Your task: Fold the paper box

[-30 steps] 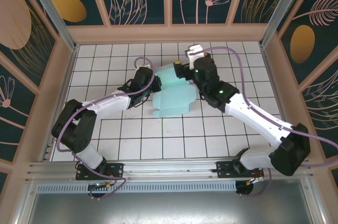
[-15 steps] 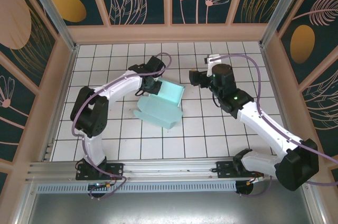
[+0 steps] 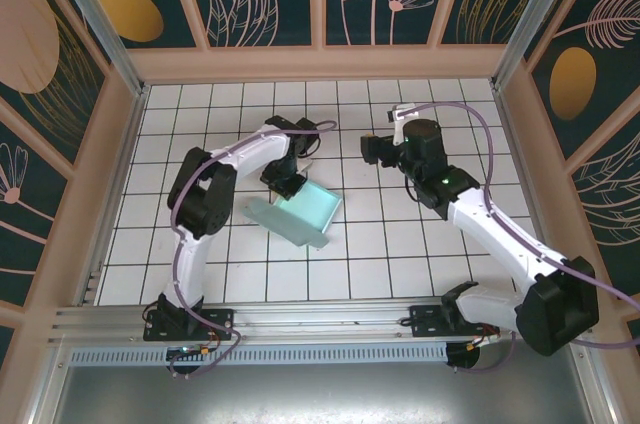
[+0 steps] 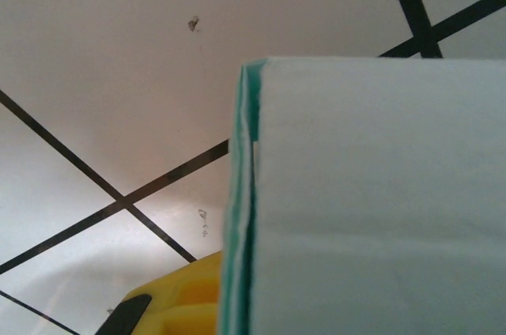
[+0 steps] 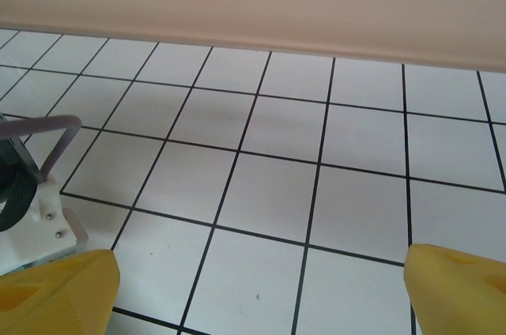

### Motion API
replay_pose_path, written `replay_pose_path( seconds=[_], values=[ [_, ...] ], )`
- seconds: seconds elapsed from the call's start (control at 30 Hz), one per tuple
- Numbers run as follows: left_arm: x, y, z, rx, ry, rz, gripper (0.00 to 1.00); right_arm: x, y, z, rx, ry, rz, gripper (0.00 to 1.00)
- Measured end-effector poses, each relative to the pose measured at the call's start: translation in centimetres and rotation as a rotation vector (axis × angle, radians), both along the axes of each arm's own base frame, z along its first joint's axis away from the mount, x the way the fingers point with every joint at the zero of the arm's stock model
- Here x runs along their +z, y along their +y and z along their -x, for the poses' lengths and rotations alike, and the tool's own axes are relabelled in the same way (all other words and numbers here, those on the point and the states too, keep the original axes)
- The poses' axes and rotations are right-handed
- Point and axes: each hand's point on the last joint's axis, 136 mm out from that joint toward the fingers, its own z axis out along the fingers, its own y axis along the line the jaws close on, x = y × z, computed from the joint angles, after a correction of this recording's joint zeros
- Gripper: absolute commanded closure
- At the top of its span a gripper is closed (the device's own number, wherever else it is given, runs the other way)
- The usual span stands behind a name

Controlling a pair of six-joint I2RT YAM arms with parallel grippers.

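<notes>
The paper box [image 3: 300, 212] is pale teal card, partly folded, lying tilted on the white tiled floor left of centre. My left gripper [image 3: 287, 182] sits at the box's far left corner, shut on an upright wall of it. In the left wrist view that wall [image 4: 379, 193] stands close before the camera, with one yellow finger [image 4: 170, 303] pressed against its edge. My right gripper [image 3: 372, 149] hovers about one tile to the right of the box, apart from it. Its yellow fingertips [image 5: 55, 291] stand wide open over bare tiles.
A wooden-framed back wall [image 3: 320, 62] and side walls [image 3: 118, 144] close in the tiled floor [image 3: 400, 244]. The left arm curls from its base up the left side, its elbow [image 3: 200, 199] close to the box. The left arm's white link and grey cable [image 5: 32, 185] show in the right wrist view.
The right gripper has moved a little to the right and lower. The left arm has swung its elbow inward, and the box has moved nearer and lies lower.
</notes>
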Motion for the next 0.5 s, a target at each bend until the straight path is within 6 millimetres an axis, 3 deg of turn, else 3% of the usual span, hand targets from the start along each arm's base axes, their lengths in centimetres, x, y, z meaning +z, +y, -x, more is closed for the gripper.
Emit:
replay_pose_path(
  seconds=[0.03, 0.2, 0.4, 0.5],
  values=[
    [0.0, 0.0, 0.0, -0.003, 0.007, -0.002, 0.70, -0.1, 0.0, 0.0, 0.000, 0.002, 0.001, 0.07],
    [-0.9, -0.4, -0.3, -0.015, 0.034, -0.008, 0.32, -0.2, 0.0, -0.1, 0.005, 0.001, 0.012, 0.07],
    [0.4, -1.5, -1.9, -0.005, -0.038, 0.038, 0.03, -0.3, 0.1, -0.1, 0.014, -0.001, 0.024, 0.06],
    [2.5, -2.2, -3.7, 0.024, -0.150, 0.084, 0.01, -0.4, 0.5, 0.0, 0.034, 0.005, 0.016, 0.07]
  ],
)
